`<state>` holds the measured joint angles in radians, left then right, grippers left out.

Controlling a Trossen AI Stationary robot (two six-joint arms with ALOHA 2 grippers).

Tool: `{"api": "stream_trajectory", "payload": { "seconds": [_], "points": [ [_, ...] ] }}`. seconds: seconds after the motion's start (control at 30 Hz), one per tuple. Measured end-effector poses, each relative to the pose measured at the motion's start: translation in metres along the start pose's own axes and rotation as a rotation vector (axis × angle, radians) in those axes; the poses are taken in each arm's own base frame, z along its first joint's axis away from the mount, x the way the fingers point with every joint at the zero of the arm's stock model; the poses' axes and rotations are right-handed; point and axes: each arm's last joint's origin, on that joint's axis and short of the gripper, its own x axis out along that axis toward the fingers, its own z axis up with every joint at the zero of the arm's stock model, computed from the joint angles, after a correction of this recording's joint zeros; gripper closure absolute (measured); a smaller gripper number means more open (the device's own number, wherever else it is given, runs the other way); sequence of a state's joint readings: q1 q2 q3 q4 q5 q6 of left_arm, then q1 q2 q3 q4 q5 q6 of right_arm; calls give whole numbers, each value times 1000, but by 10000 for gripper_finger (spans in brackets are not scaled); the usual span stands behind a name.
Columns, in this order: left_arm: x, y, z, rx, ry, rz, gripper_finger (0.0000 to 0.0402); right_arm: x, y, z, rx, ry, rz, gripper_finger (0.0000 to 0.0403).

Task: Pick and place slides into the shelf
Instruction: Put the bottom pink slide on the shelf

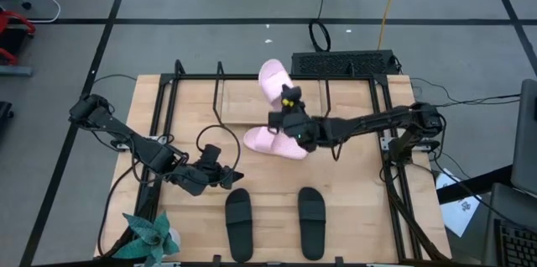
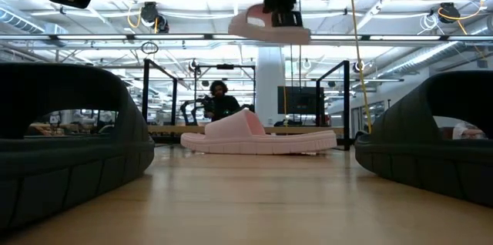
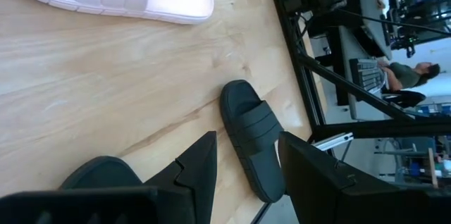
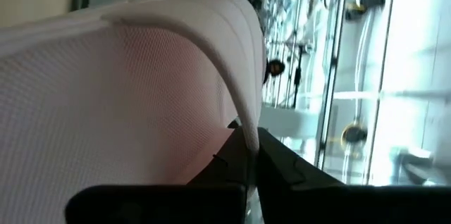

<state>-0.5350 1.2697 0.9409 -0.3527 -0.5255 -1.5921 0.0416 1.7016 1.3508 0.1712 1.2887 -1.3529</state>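
Observation:
My right gripper (image 1: 288,106) is shut on one pale pink slide (image 1: 273,76), which is up in the air over the shelf (image 1: 216,99), a black rod rack on the wooden base at the far side. In the low view this slide (image 2: 269,28) hangs high under the gripper. The second pink slide (image 1: 275,143) lies sole down on the wood at the table's middle. Two black slides (image 1: 238,213) (image 1: 311,218) lie side by side near the front edge. My left gripper (image 1: 225,175) hovers open at the left, holding nothing. My right gripper pinches the pink slide's top strap (image 4: 239,122) between its two shut fingers, at the strap's thin edge. The slide is lifted clear of the table and the shelf and hangs below the gripper, roughly level, with its sole (image 2: 269,37) facing down.
A potted plant (image 1: 149,238) stands at the near left corner. Cables loop on the wood beside my left arm (image 1: 210,137). A black table frame (image 1: 394,175) runs along the right side. A person (image 2: 219,99) sits in the room beyond the table.

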Motion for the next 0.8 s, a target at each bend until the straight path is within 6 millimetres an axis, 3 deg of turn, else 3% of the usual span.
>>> {"api": "stream_trajectory", "payload": {
  "seconds": [0.33,0.8],
  "points": [
    [0,-1,1,6,-32,-14,254,21,-42,-5,255,56,-62,403],
    [1,-1,5,16,-75,-9,254,-7,-71,5,687,-57,-101,403]
  ]
}}
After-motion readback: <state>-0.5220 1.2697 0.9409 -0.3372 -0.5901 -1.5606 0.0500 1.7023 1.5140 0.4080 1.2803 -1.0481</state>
